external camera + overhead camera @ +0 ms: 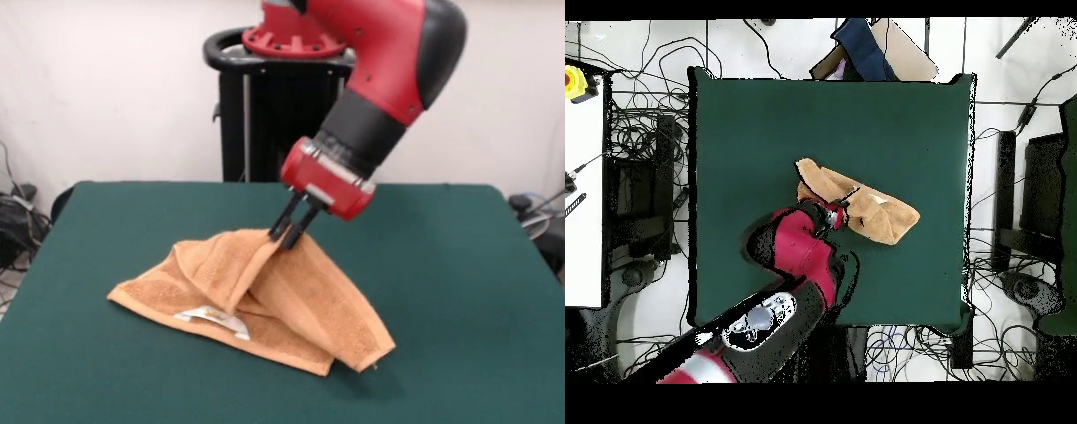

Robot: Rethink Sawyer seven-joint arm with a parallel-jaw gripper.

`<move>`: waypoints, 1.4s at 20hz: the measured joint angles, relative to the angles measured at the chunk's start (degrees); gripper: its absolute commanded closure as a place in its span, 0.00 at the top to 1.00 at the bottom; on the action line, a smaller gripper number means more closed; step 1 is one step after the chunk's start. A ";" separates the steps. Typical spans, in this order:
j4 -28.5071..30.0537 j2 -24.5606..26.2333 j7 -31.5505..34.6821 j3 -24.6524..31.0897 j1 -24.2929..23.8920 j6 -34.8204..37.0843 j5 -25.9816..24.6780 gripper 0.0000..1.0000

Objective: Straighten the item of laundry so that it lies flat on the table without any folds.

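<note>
Towel point(265, 296): orange-tan terry, crumpled and folded — one ridge lifted.
Table point(459, 265): dark green top — towel lain mid-table.

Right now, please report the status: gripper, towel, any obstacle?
Gripper shut on towel, lifting a peak. Towel still folded and bunched on table. Nothing in the way.

The print on the small white label point(214, 319) at the near hem of the crumpled orange-tan terry-cloth towel point(265, 300) is too small to be read. In the overhead view, part of the towel is covered by the red and black arm point(800, 255).
</note>
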 measured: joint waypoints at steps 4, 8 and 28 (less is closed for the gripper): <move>5.80 3.93 7.63 -5.59 11.49 -2.92 10.62 0.00; 9.63 8.09 14.22 -9.36 20.42 -2.77 17.97 0.00; 22.33 6.98 29.42 1.10 0.26 -28.49 -7.79 0.00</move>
